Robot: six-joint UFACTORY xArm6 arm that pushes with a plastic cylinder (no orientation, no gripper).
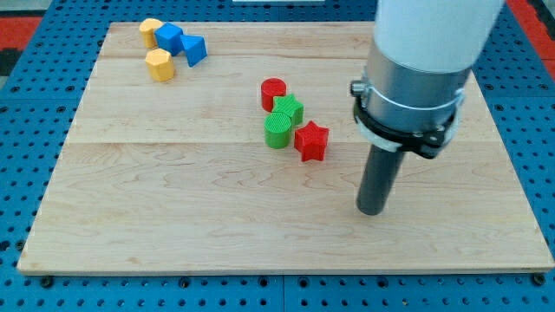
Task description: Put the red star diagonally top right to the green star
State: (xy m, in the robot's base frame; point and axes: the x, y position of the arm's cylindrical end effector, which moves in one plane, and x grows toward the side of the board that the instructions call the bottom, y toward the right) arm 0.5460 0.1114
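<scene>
Desk point(173, 217) is a light wood board on blue pegboard point(35, 52). At the view's top left, a tight group of four blocks: yellow block point(151, 32) at the corner, blue cube point(169, 37) touching it on the right, blue triangle point(195, 49) just right of the cube, yellow hexagon point(159, 64) below the first yellow one and just left of the triangle. Well apart from those, near the board's middle, a second cluster: red cylinder point(273, 93) on top, green star point(290, 110) just below and right of it, touching; its shape is hard to read, partly hidden by the green cylinder point(277, 128), which sits at its lower left and touches it. Red star point(311, 141) is at the cluster's lower right, touching or nearly touching the green cylinder's right side, below and slightly right of the green star. So red star is currently at the green star's bottom right, not top right. To the view's right, the arm point(416, 78) comes in from the top: white body, grey collar, dark rod. My tip point(371, 211) is on the desk, right of and below the red star, apart from it, touching no block. No gripper on this rig, so no open or closed state to report.
</scene>
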